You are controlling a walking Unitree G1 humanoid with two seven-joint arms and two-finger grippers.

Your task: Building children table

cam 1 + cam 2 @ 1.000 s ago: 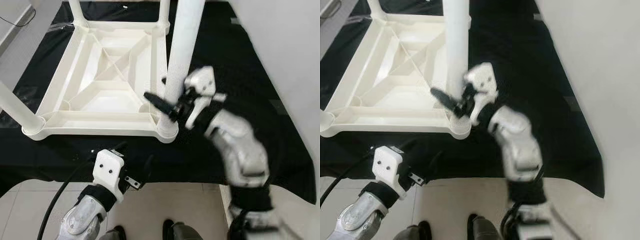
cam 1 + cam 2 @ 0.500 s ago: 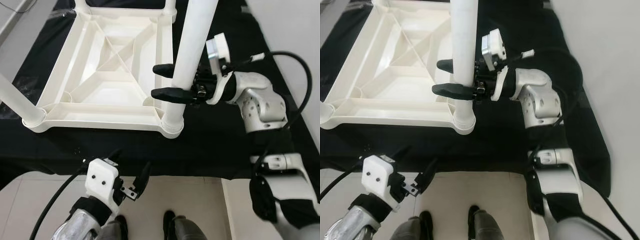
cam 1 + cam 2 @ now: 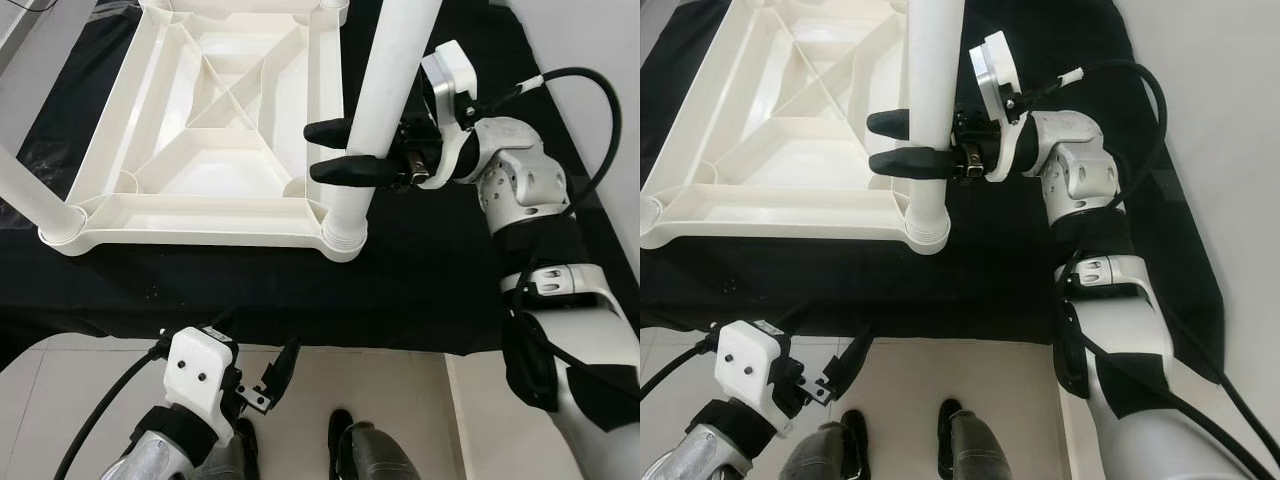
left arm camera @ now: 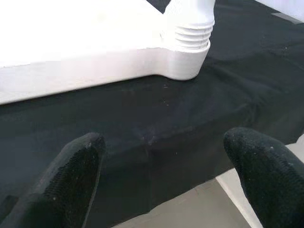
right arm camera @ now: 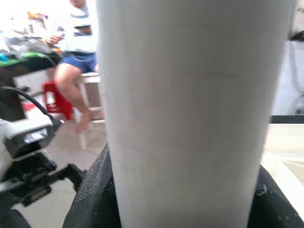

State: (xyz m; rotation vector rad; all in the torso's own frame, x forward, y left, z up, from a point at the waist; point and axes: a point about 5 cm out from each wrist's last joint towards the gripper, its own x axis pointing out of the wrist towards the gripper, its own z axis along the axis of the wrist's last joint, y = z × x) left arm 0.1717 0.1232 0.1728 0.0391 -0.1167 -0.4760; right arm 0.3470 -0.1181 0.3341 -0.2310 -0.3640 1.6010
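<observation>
The white table [image 3: 200,150] lies upside down on the black cloth [image 3: 430,270], and one leg [image 3: 385,110] stands in its corner at 5 o'clock. The right gripper [image 3: 335,152] comes from 3 o'clock and its two fingers clamp this leg. The left gripper [image 3: 270,375] hangs at 6 o'clock below the cloth edge, with fingers [image 4: 78,175] spread apart and holding nothing.

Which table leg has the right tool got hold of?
The upright white leg at the tabletop's near right corner; the right tool straddles it. The near left leg stands untouched.
</observation>
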